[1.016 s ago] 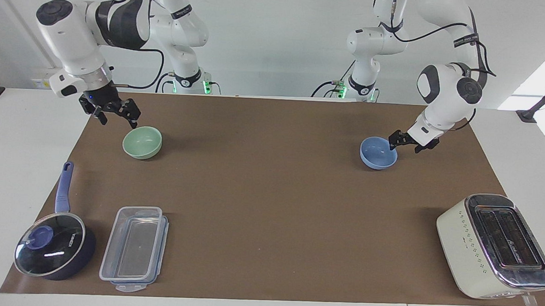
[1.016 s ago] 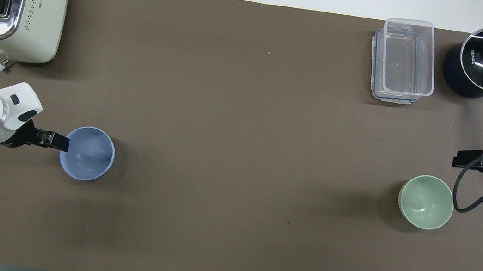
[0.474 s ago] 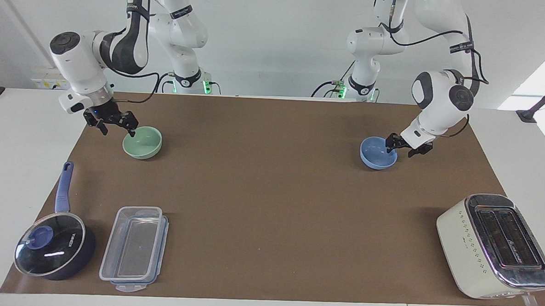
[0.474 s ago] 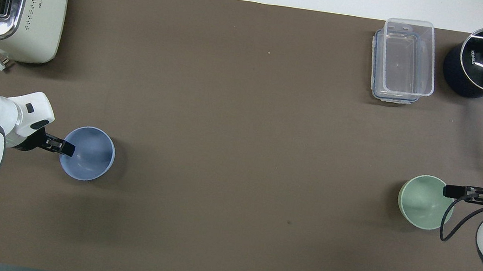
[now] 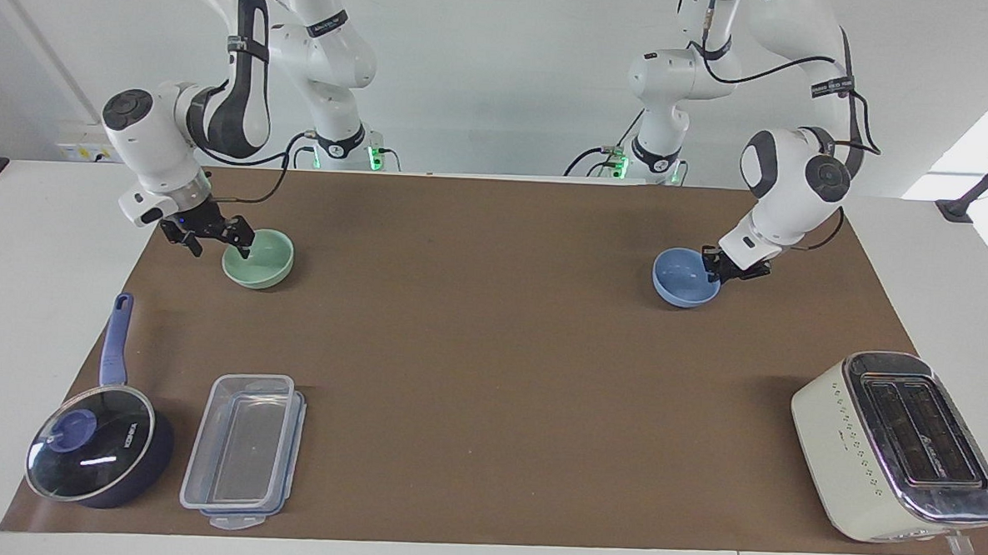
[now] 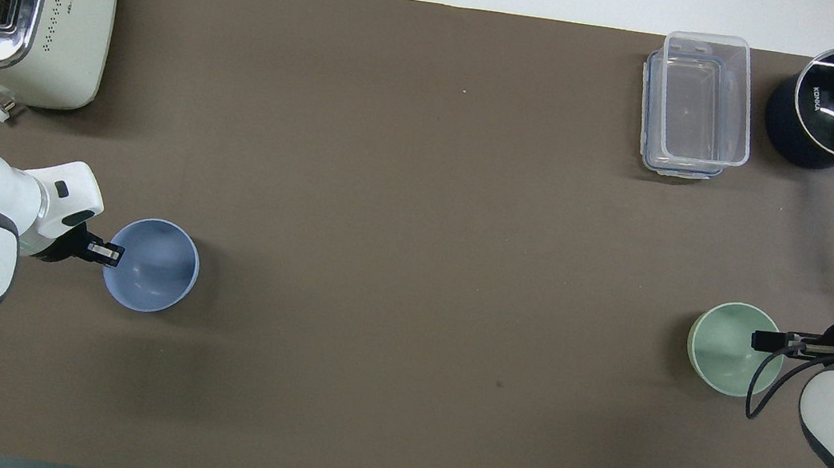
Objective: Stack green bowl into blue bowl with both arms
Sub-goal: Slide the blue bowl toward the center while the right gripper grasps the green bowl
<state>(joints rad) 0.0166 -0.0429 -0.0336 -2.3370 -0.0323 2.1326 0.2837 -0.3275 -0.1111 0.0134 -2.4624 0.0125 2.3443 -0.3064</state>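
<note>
The right pincer (image 5: 212,238) straddles the rim of the green bowl (image 5: 259,258) with its fingers spread — one inside, one outside, not yet pinching. The left pincer (image 5: 732,267) sits at the rim of the blue bowl (image 5: 684,277); whether it is pressed shut I cannot tell. The bowls stand well apart on the counter (image 5: 491,352), each toward its own arm's end, with open brown mat between them for bringing them together.
</note>
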